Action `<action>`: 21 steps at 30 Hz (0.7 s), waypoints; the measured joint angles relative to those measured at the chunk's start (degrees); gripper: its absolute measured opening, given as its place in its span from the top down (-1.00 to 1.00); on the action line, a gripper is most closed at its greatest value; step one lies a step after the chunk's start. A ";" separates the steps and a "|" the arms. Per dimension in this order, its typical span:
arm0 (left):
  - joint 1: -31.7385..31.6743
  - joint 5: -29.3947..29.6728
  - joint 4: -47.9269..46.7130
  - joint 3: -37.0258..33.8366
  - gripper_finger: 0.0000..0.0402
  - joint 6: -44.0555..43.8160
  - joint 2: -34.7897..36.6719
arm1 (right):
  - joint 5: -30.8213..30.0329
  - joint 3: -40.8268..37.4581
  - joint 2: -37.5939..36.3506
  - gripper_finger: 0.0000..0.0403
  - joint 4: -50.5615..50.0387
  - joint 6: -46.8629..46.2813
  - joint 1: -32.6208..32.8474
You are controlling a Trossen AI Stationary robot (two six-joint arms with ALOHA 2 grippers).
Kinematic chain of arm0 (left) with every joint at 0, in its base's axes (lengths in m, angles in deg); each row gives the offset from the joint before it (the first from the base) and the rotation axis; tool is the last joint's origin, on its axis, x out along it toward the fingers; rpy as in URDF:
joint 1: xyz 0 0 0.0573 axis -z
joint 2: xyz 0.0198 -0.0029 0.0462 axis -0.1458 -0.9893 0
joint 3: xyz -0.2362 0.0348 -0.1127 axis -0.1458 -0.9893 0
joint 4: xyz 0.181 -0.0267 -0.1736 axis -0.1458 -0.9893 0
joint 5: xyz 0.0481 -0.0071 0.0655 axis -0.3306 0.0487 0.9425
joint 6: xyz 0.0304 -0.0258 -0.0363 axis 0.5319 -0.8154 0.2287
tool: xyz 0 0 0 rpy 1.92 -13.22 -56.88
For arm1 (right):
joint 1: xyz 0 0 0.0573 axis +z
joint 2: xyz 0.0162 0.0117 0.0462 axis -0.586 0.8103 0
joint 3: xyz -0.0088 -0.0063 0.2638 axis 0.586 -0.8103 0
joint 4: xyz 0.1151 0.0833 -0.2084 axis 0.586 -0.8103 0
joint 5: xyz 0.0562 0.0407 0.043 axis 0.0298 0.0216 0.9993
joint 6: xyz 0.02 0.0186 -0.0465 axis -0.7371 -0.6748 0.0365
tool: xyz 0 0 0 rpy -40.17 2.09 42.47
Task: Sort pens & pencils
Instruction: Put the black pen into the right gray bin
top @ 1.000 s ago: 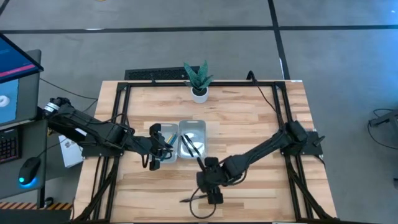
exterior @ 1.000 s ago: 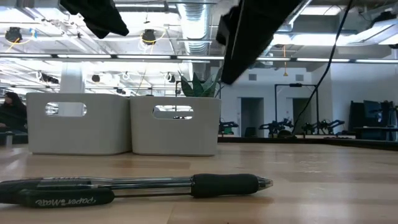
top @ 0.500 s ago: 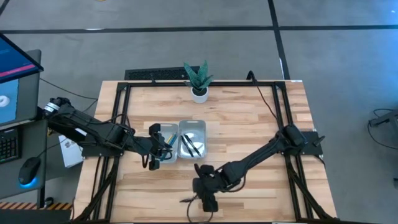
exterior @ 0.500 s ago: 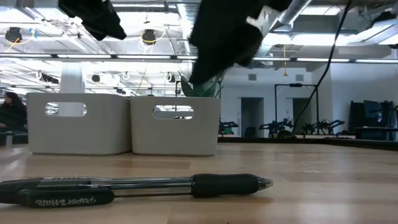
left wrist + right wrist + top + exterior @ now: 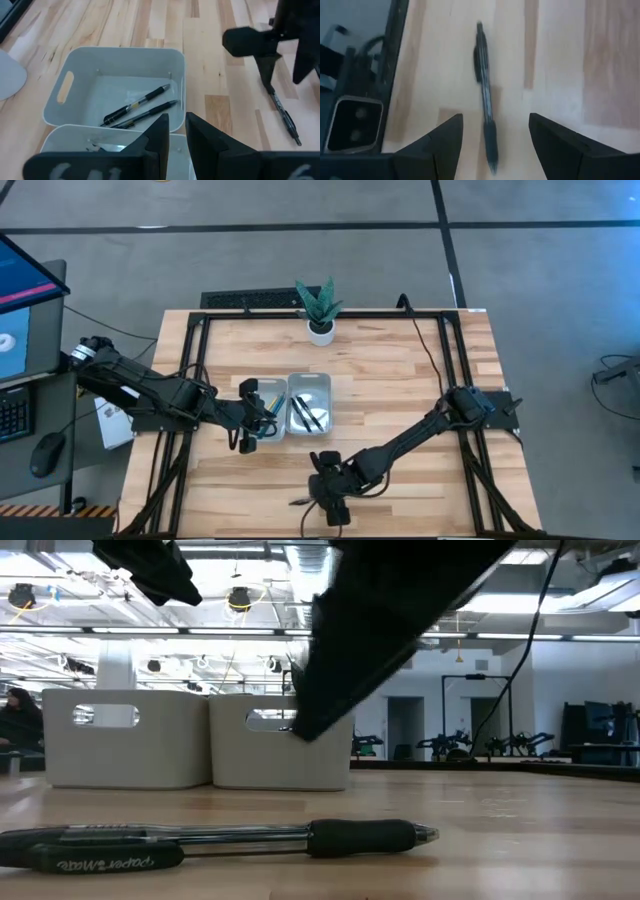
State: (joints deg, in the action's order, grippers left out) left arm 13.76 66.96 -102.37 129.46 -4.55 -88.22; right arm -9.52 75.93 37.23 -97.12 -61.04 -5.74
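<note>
Pen (image 5: 301, 502), black, lying loose on the desk (image 5: 400, 380) at the lower centre of the high view; right gripper (image 5: 492, 131) directly over it, jaws spread to either side, not touching. Two further pens (image 5: 137, 106) in the right tray (image 5: 322, 387) at mid-frame. Left gripper (image 5: 262, 418) above the adjoining left tray (image 5: 247, 387), jaws nearly pressed together, empty.

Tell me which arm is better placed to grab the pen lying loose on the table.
The right. Its open claw hangs right over the loose pen, fingers straddling it. The left claw sits farther back over the left tray.
</note>
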 joint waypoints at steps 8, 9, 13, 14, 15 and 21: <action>-0.01 -0.02 -1.01 0.00 0.73 -1.14 0.00 | -0.15 -0.31 3.10 -0.24 -2.00 2.18 0.54; 0.01 -0.03 -1.09 0.00 0.73 -1.14 0.00 | -0.45 -0.31 3.44 -0.24 -1.85 2.27 0.61; -0.01 -0.03 -1.10 0.00 0.73 -1.16 0.00 | -1.34 0.00 4.15 -0.24 -1.35 2.28 0.74; 0.01 -0.04 -1.06 0.00 0.73 -1.16 0.00 | -1.41 0.00 4.15 -0.23 -1.40 2.28 0.79; 0.01 -0.04 -1.07 0.00 0.73 -1.16 0.00 | -1.56 0.02 4.46 -0.23 -1.38 2.28 0.89; 0.01 -0.04 -1.06 0.00 0.73 -2.16 0.00 | -2.64 0.11 4.61 -0.12 -2.24 2.26 1.00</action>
State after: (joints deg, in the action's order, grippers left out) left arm 13.77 66.91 -103.43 129.46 -6.71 -88.22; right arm -12.16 76.04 41.84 -99.36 -58.78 -4.74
